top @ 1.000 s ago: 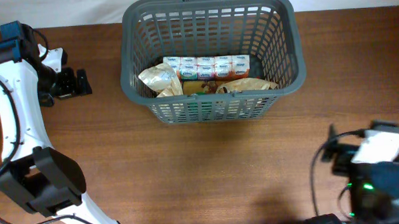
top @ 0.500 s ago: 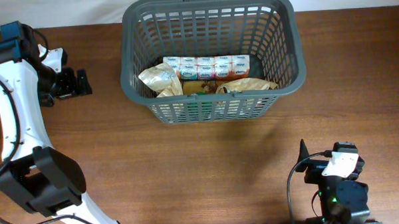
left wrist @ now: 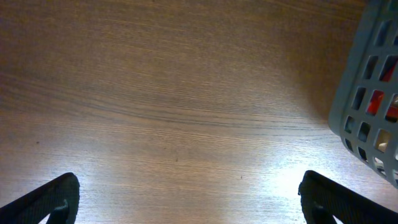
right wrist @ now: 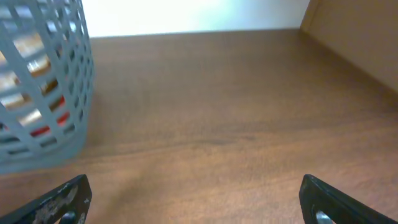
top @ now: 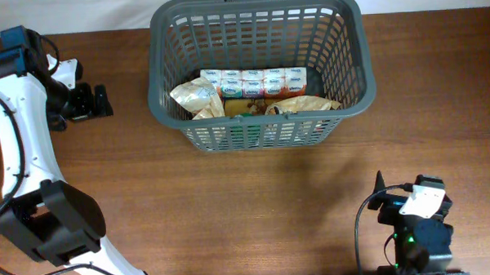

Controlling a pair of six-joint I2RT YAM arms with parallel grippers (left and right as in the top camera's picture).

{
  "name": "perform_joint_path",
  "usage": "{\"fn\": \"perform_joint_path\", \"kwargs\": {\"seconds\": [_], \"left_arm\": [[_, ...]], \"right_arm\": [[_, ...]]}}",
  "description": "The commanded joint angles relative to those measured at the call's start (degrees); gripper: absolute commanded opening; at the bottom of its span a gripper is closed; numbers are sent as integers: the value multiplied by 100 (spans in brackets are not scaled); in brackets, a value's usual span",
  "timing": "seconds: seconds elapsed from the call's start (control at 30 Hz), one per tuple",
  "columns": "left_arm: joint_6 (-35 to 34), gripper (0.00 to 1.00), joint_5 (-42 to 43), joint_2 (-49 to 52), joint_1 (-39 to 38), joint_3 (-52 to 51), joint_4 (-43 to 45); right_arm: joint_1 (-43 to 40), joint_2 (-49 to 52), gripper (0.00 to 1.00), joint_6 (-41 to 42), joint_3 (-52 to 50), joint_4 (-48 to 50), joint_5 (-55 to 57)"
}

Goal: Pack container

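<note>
1 container [top: 261, 135], a dark grey slotted basket, stands at the far middle of the counter [top: 231, 211], and it appears again at the right edge of the left wrist view [left wrist: 367, 106] and the left edge of the right wrist view [right wrist: 43, 93]. On its floor lies 1 row of white-and-red packs [top: 253, 82], in which 5 segments can be counted. In front of that row sit 2 tan crinkled packets, 1 at the left [top: 192, 94] and 1 at the right [top: 305, 105], with an orange-brown item [top: 244, 108] between them whose kind is unclear.

There are 2 arms. The left hand [top: 95, 102] sits well above the counter just to the left of the container, near its left wall but apart from it. In its own camera, the 2 fingertips of the left hand [left wrist: 189, 202] stand at the bottom corners, spread wide and released, with only bare wood between them.

The right arm [top: 416, 229] is at the near right corner of the counter, well apart from the container. The right hand [right wrist: 199, 202] is likewise spread wide, grasping nothing, and the container lies ahead of it to the left.
</note>
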Motion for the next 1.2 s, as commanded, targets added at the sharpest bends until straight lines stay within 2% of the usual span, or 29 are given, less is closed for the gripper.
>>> {"fn": "perform_joint_path", "kwargs": {"seconds": [0.0, 1.0, 1.17], "left_arm": [[-52, 99, 44, 39, 13, -28, 13], [-52, 99, 42, 39, 13, -28, 13], [-52, 99, 44, -280, -52, -35, 13]], "right_arm": [[-55, -70, 99, 68, -195, 4, 11], [-55, -70, 99, 68, -374, 44, -9], [-55, -70, 99, 68, -374, 44, -9]]}}
